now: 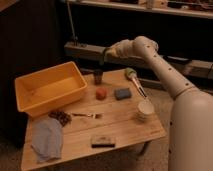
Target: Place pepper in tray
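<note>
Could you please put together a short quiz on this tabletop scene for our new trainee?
1. True or false: the pepper already lies in the tray.
2. Which item lies immediately right of the pepper: A) the blue sponge, B) the grapes, C) the cloth?
3. Where is the end effector, and does it hold anything?

Key
1. False: the pepper sits on the table, right of the tray.
2. A.
3. It hangs above the dark cup at the table's back edge, shut and holding a thin greenish item.
</note>
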Robot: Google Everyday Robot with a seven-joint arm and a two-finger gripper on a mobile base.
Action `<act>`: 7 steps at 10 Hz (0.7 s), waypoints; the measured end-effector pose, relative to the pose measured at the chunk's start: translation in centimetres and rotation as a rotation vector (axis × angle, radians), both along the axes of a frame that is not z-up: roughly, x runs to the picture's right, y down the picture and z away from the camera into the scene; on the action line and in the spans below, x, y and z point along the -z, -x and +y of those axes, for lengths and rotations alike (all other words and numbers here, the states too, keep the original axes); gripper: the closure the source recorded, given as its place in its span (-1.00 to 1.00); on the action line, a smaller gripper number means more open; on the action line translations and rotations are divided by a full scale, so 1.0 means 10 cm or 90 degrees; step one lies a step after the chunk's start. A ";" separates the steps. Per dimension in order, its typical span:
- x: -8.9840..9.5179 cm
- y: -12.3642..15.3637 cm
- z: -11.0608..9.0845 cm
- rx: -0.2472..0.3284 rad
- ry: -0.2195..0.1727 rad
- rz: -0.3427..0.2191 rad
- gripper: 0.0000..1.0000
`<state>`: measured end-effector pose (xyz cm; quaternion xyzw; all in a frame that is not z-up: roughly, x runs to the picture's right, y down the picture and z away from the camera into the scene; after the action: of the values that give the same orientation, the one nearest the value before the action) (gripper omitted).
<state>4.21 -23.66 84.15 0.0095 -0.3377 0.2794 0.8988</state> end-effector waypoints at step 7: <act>0.84 0.91 0.11 0.058 -0.059 -0.169 1.00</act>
<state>-4.93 -22.57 75.76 -0.0014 -0.4662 0.2215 0.8565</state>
